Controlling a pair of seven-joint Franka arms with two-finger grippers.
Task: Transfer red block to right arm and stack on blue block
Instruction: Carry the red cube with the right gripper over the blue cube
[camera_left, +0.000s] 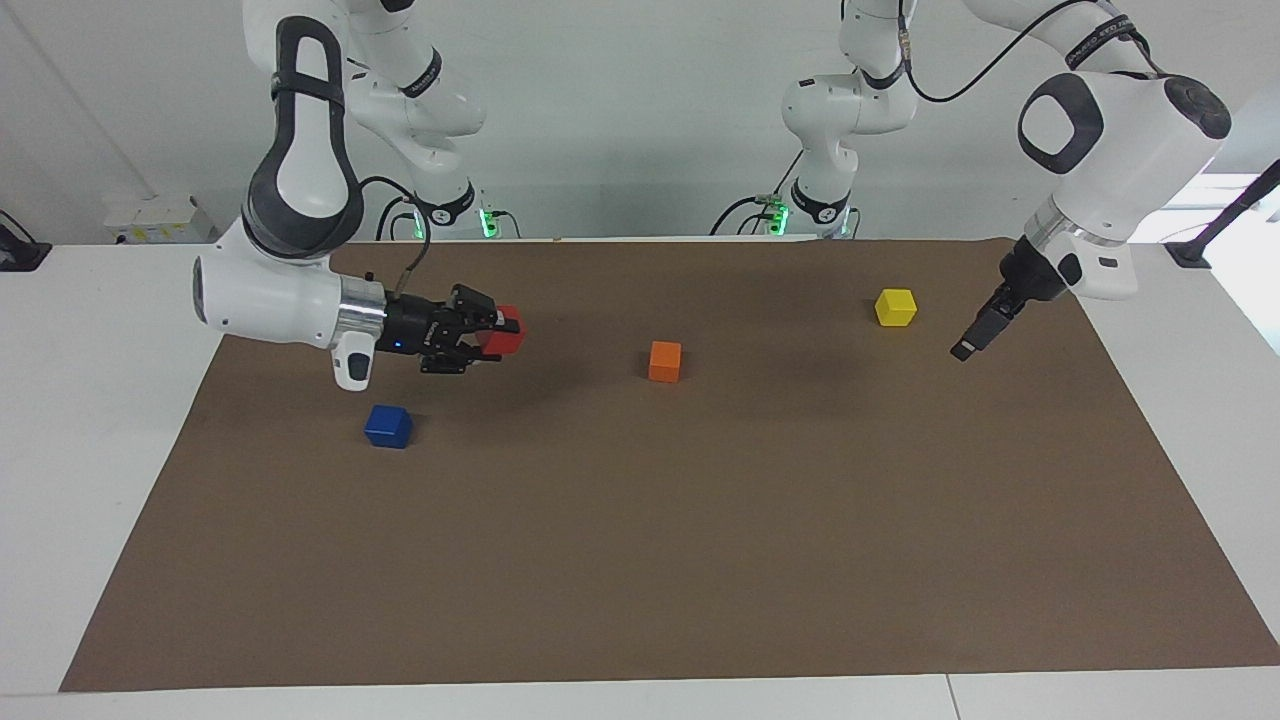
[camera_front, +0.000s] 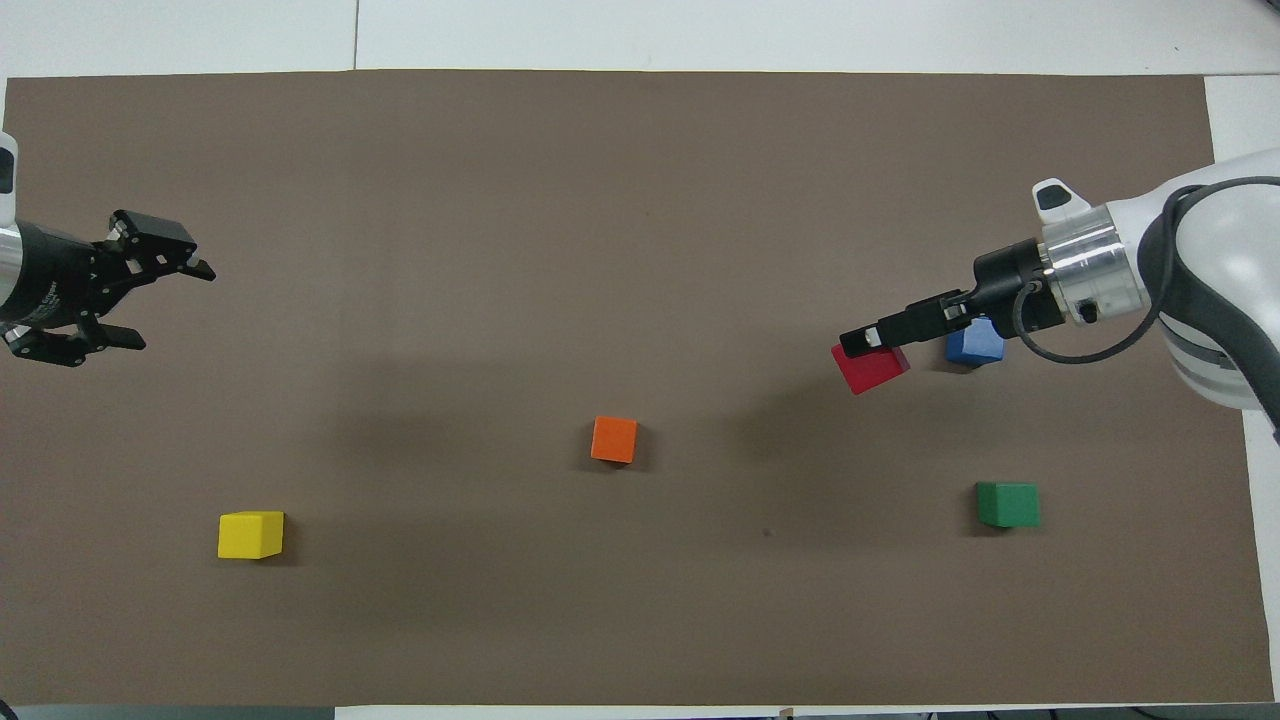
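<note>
We see the right claw (camera_left: 490, 335) gripping the red block (camera_left: 503, 331) aloft, at two o'clock from the blue block (camera_left: 388, 426); left claw (camera_front: 125, 290) spread, waiting. Misaligned lowering could topple it.

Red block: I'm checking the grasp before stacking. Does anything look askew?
Yes. The red block sits tilted in the right gripper, held in the air, corners not square to the blue block on the mat.

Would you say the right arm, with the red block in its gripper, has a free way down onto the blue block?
Probably yes. The right gripper holds the red block in the air close to the blue block, whose top is bare. The green block sits apart, nearer the robots.
</note>
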